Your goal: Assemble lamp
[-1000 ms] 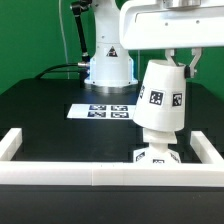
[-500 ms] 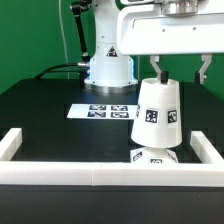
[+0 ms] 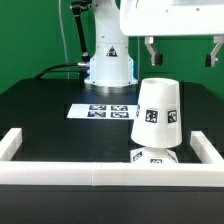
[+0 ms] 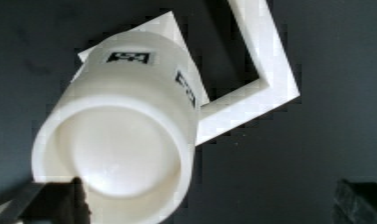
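The jaws stand wide open and hold nothing. They hang above the shade, clearly apart from it, with one finger over the shade's top and the other well beyond its edge. The shade sits below the jaws but off to one side, narrow end up, on the base, which lies on the black tabletop just inside the white rail frame. The bulb is not visible; I judge it is hidden inside the shade, but the pictures cannot confirm this.

In the exterior view the shade seems to lean a little, and in the wrist view it fills much of the left half of the picture, so how it sits cannot be checked there. This is the main risk, in my opinion: if the shade only rests on the bulb and is not seated, a small push could tip it. The jaws are above it, so a low sideways move could knock the top. The base is close to the frame, so a falling shade could roll against the rail. The marker board lies beyond the jaws, well apart from the lamp.
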Controlling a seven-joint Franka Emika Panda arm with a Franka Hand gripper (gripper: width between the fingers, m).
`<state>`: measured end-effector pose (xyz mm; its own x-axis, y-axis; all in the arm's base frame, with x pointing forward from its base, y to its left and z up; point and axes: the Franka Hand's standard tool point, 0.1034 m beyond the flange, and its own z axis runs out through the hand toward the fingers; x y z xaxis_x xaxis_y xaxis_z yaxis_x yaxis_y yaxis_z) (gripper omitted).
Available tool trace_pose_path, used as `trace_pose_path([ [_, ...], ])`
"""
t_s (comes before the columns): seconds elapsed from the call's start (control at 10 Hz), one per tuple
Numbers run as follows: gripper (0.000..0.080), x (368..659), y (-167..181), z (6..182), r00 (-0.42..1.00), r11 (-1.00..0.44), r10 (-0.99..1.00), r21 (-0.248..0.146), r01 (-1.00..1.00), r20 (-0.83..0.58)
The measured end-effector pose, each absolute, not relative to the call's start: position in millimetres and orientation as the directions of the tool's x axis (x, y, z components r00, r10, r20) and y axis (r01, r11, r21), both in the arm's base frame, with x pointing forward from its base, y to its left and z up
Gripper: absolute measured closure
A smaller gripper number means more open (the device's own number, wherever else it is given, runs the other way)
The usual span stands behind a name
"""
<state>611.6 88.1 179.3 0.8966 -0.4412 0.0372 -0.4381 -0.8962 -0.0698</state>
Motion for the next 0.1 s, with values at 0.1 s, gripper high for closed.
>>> trace_pose_path([
  [0.1, 0.0101, 611.6, 87.8, 179.1, 0.896, -0.896, -0.442, -0.070, -0.439, 0.037],
])
